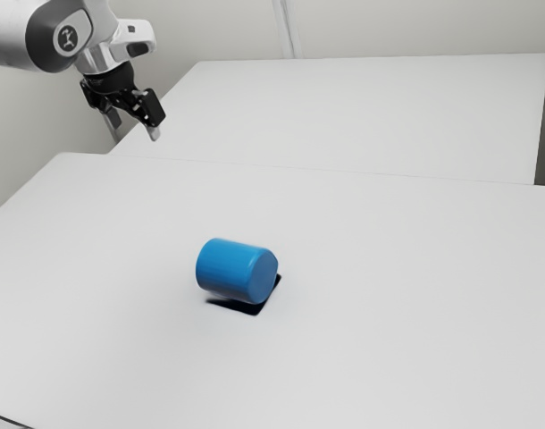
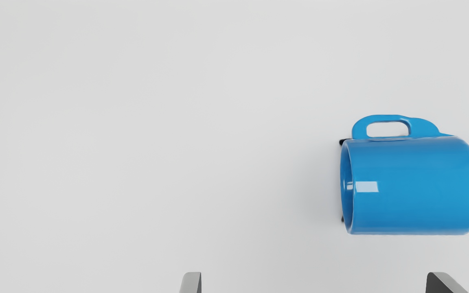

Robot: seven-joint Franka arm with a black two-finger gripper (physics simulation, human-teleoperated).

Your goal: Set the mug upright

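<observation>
Mug (image 2: 413, 187), blue, one: lay on its side, righting outstanding; gripper (image 2: 314, 280), black, one: hung well apart from the mug, fingers (image 2: 191, 283) spread, grasping nothing.

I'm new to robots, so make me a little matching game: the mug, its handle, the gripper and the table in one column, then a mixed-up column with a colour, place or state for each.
1. Mug
2. Handle
3. Gripper
4. Table

A. Open, with nothing held between its fingers
B. White or pale grey, with the other blue things above it
C. A blue loop on a cup's wall
D. Lying on its side

Right pairs: 1-D, 2-C, 3-A, 4-B
</observation>
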